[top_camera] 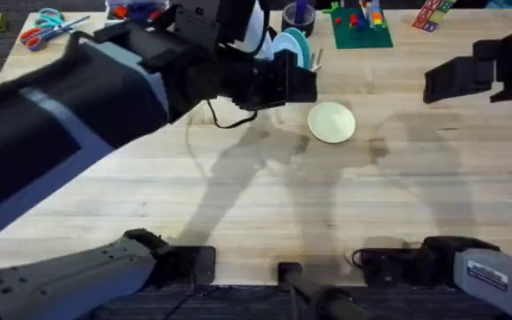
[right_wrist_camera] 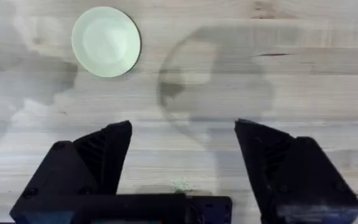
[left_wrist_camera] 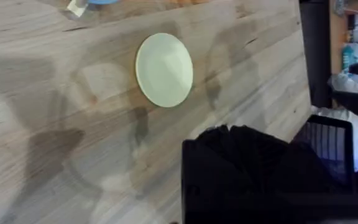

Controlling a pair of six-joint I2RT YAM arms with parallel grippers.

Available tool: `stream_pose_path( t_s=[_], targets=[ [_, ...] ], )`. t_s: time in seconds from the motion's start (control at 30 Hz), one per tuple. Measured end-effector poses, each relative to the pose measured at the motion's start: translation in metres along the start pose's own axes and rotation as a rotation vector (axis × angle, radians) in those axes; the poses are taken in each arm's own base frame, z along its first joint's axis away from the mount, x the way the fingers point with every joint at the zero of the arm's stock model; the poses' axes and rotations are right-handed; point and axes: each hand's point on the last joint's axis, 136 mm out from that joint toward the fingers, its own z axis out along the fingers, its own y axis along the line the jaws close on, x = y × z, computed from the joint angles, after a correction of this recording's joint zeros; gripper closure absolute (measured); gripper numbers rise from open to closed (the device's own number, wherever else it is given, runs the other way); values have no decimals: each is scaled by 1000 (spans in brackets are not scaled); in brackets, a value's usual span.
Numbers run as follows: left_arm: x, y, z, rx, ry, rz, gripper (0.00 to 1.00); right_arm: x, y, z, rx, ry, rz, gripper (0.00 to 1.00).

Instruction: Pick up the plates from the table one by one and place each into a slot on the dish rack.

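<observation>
Overhead, teal plate (top_camera: 293, 44) in rack; right wrist shows jaws spread; left's unclear

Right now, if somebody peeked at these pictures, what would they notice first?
First, the big dark left arm close under the camera, sweeping across the light wooden table. Next, the small round pale cream-yellow plate lying flat and alone mid-table. The right gripper hangs open above bare wood, apart from that plate.
</observation>
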Motion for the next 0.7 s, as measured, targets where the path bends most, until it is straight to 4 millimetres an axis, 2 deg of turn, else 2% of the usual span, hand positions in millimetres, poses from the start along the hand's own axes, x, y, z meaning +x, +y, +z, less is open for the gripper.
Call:
stream_pose_path(
  t_s=[0.23,0.43,0.7],
  targets=[
    [-4,-7,3,43,-4,-21,956,0,0,0,0,0,0,7],
    [-15,-28,4,164,-51,38,956,-1,0,0,0,-3,0,7],
    [6,-16,15,200,-9,13,957,-3,0,0,1,-12,0,7]
  ],
)
